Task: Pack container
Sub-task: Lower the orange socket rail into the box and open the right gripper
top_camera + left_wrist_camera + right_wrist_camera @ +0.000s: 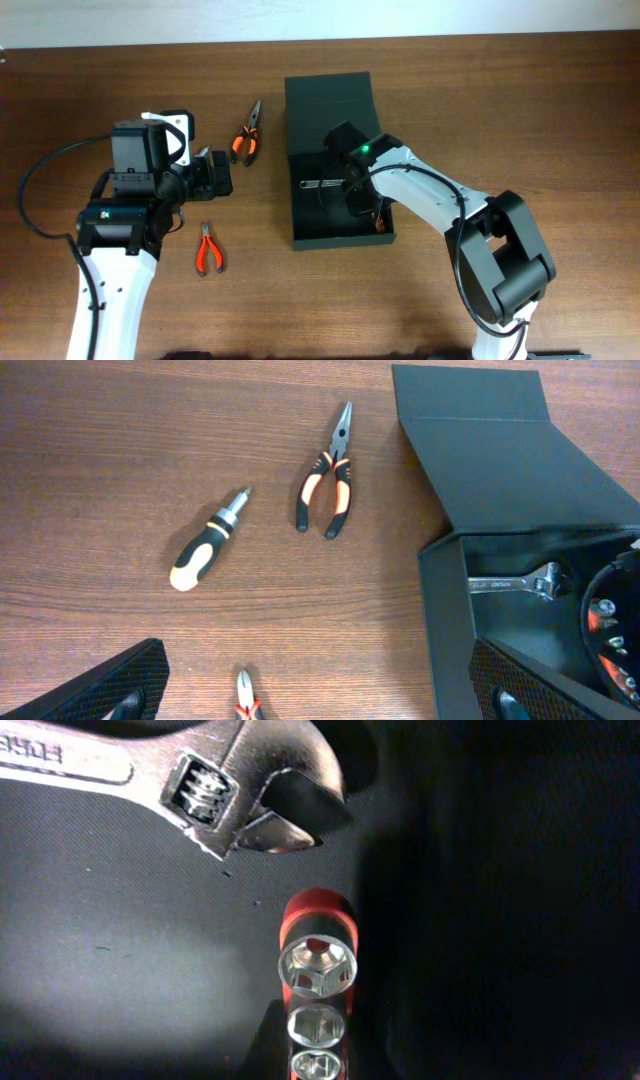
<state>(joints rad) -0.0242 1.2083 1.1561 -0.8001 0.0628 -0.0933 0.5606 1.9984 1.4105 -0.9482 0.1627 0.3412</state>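
The black container (300,215) stands open at the table's middle, its flap lid (328,100) lying flat behind it; it also shows in the left wrist view (445,620). A silver adjustable wrench (322,184) (200,780) lies inside. My right gripper (362,200) (318,1055) is down inside the container, shut on a red socket rail (316,985) with chrome sockets, close to the floor beside the wrench's jaw. My left gripper (215,180) (320,705) is open and empty above the table left of the container.
Orange-and-black long-nose pliers (246,140) (330,485) lie left of the lid. Small red pliers (208,250) (245,705) lie nearer the front. A black-and-yellow screwdriver (205,540) lies on the wood, hidden under my left arm in the overhead view.
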